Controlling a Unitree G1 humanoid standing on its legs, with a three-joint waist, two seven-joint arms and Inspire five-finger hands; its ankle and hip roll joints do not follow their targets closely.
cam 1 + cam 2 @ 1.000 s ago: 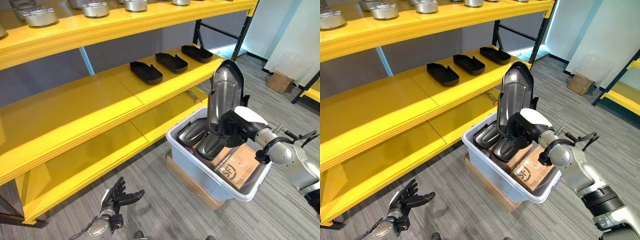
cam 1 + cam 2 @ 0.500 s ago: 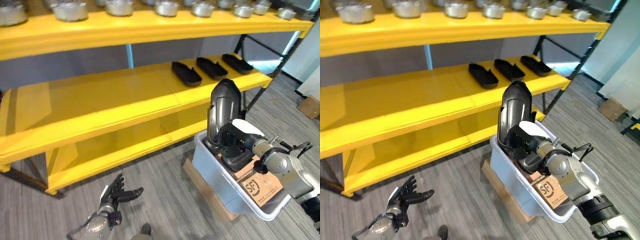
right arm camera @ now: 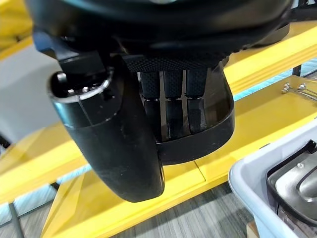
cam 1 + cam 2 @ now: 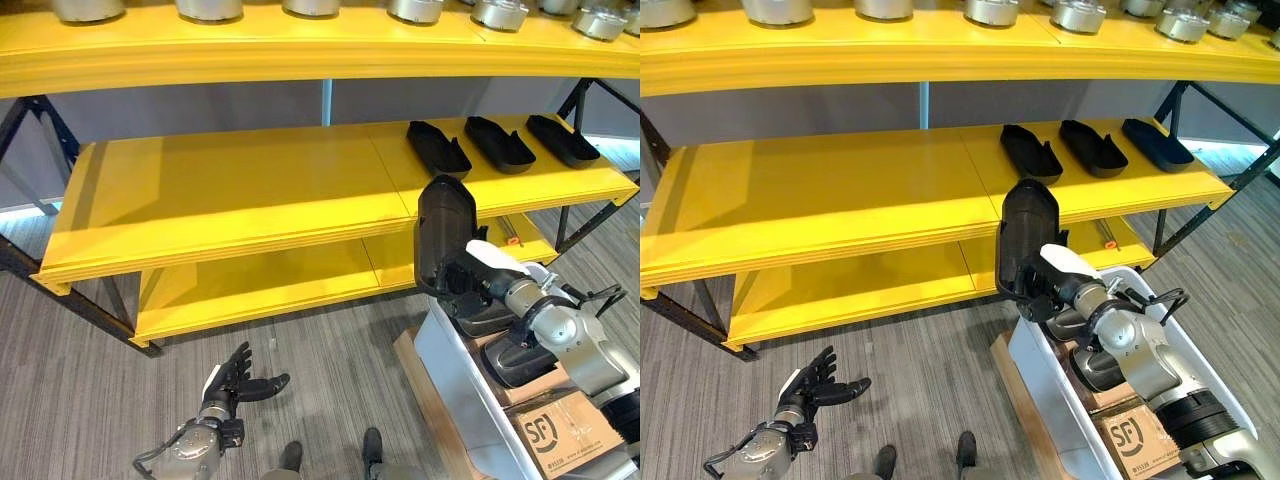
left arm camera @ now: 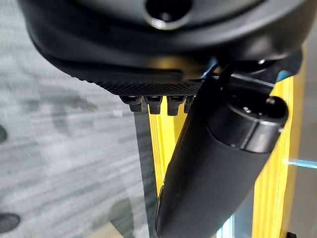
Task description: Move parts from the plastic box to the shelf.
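My right hand [image 4: 472,281] is shut on a long black shell-shaped part [image 4: 443,232], held upright above the far end of the pale plastic box [image 4: 455,378] and in front of the yellow shelf's middle level [image 4: 240,190]. In the right wrist view its fingers [image 3: 173,109] curl round the part's rim [image 3: 208,136]. Three like black parts [image 4: 438,149] lie in a row at that level's right end. More dark parts [image 4: 520,362] lie in the box. My left hand [image 4: 233,381] hangs low over the floor, open with spread fingers.
Round metal parts [image 4: 210,8] line the top shelf. A cardboard carton [image 4: 560,436] sits in the box, which rests on a wooden board [image 4: 418,372]. A lower yellow shelf level [image 4: 260,290] is bare but for a small tool. Grey carpet floor lies before the shelf.
The camera has swung left, so the whole shelf now shows. My right hand has carried the black part out over the box's far end towards the shelf. The left hand stays low.
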